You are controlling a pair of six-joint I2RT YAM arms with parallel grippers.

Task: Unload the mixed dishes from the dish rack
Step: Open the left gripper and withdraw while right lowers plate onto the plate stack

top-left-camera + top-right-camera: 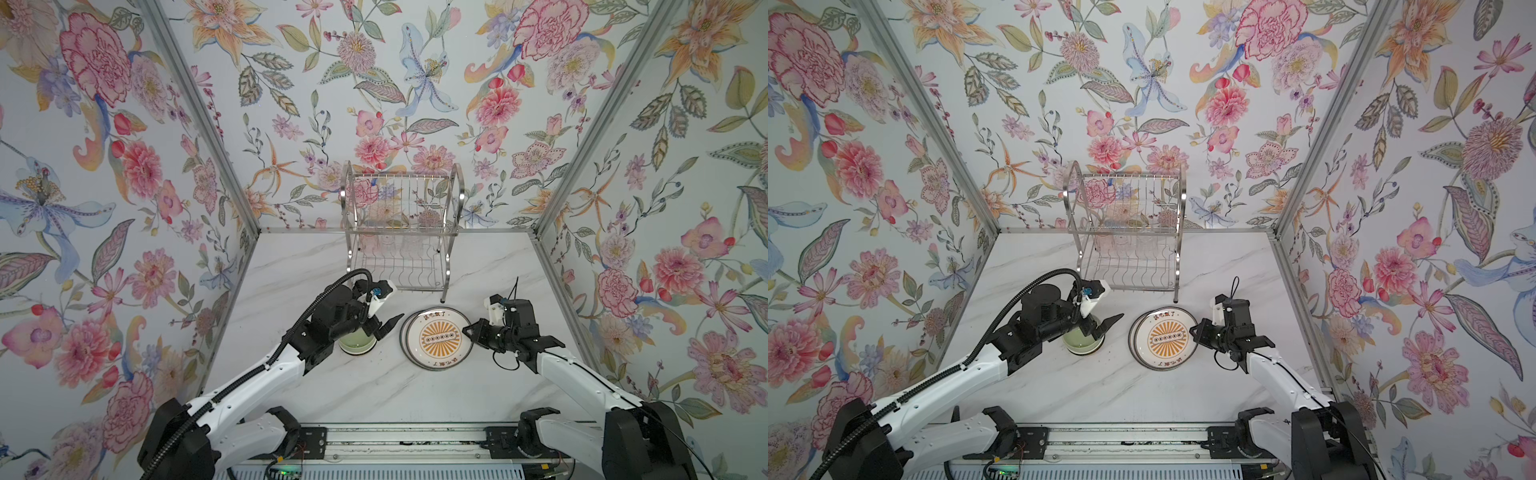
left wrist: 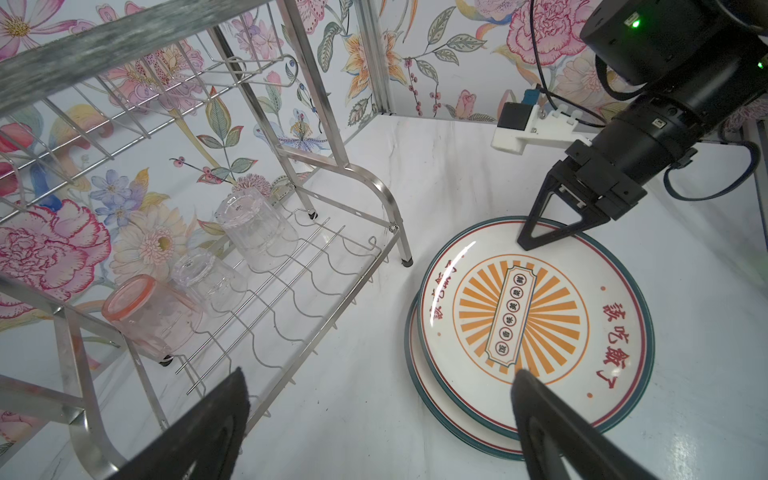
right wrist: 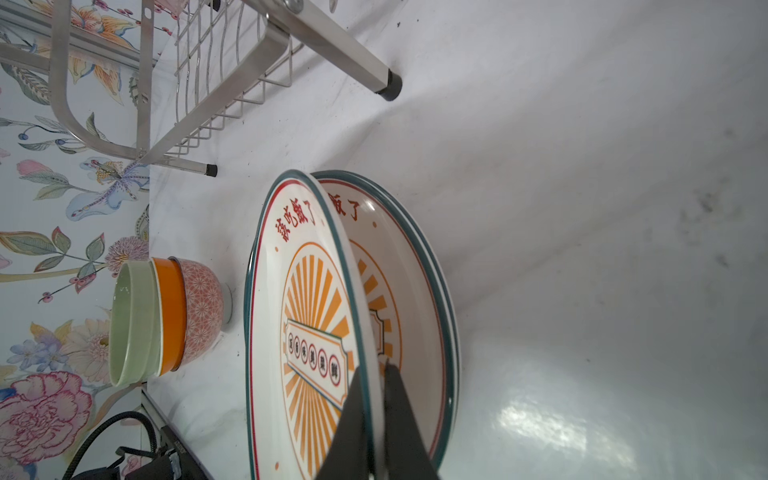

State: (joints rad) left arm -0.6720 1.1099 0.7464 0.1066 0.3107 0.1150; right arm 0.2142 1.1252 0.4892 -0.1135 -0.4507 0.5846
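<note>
R tool (image 3: 372, 369) clamped on rim of top sunburst plate (image 3: 307, 316), tilted up off plate stack (image 3: 419, 266) on counter (image 1: 374, 395). L tool (image 2: 378, 371) spread wide, empty, above 3 nested bowls (image 3: 166, 316). Behind, dish rack (image 1: 401, 232) w/ 3 cups (image 2: 199, 278) on lower tier.

Your white marble-look tabletop (image 1: 374, 386) bears a silver wire dish rack (image 1: 401, 230), nested green-orange-pink bowls (image 3: 174, 316) and stacked white sunburst plates (image 1: 440, 338).
</note>
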